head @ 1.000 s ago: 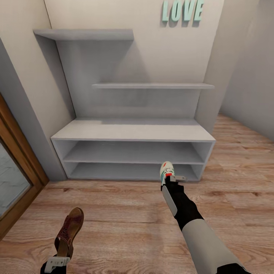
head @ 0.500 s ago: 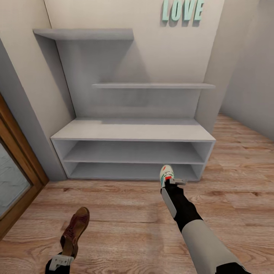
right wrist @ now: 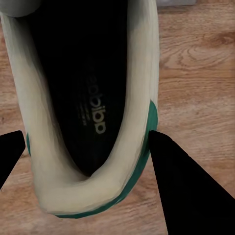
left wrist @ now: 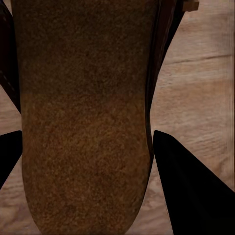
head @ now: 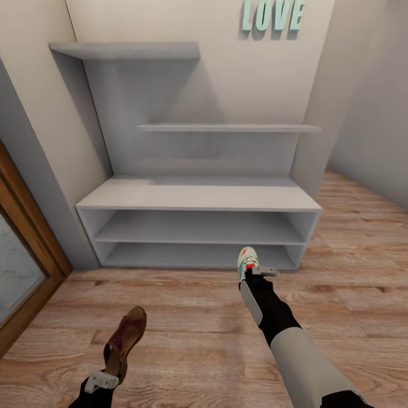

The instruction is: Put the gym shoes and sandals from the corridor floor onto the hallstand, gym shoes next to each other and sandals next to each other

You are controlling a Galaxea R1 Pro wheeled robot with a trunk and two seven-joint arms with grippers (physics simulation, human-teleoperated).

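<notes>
Wood floor (head: 187, 317): L pincer (head: 105, 378) grips 1 sandal (head: 126, 339), R pincer (head: 253, 273) 1 sneaker (head: 247, 259)

Pale grey hallstand (head: 198, 195) against corridor wall, both open tiers and top bare, two floating shelves (head: 226, 128) above, teal "LOVE" lettering (head: 272, 15) near top edge. Right gripper (head: 258, 272) extended over wood-plank floor (head: 187, 323), clamped on white gym shoe (head: 248, 259) with green stripes and red-orange patch, toe pointing at lower tier's right end, just in front of rack. Left gripper (head: 105, 378) low at frame's bottom, gripping brown sandal (head: 126, 341) by heel, toe angled up and right. Wooden door frame (head: 25, 238) at left.
</notes>
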